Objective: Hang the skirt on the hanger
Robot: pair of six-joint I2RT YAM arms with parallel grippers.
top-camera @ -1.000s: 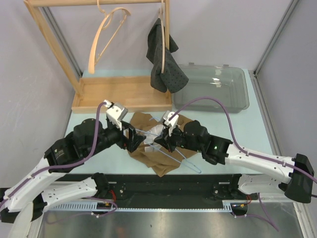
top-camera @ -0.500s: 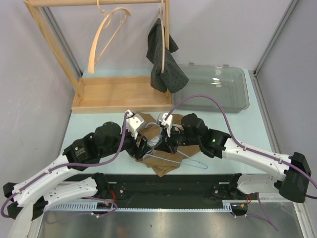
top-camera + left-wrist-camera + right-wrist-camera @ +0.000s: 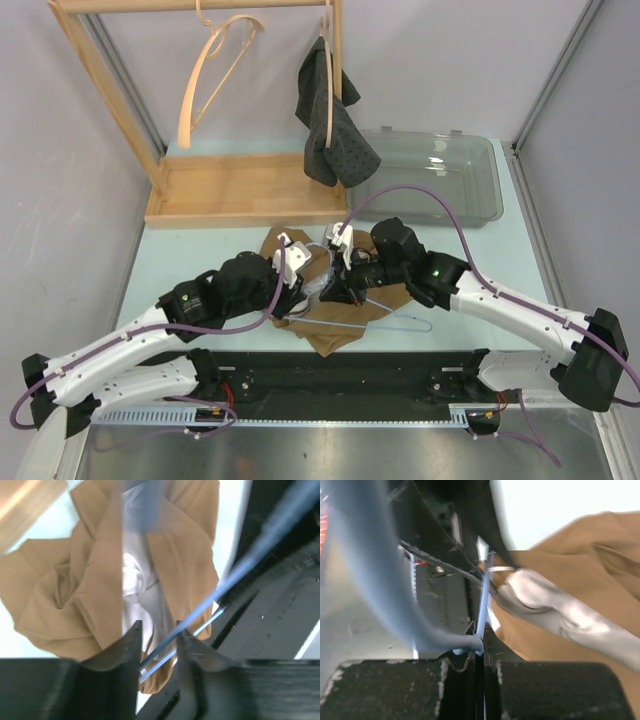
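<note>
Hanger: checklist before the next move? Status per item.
1. Is the right gripper clamped on the hanger? ok.
2. Does the hanger's wire sit between the fingers of the left gripper? ok.
3. Is the left gripper clamped on the wire? not ok, jaws stand apart.
4. Is the skirt hung on the hanger? not ok, it lies bunched on the table under the wire.
5. Is the skirt fabric clear of both jaws? cannot tell.

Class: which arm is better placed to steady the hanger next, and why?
Right: the right gripper is shut on the hanger, while the left gripper only straddles its wire, above the skirt.
</note>
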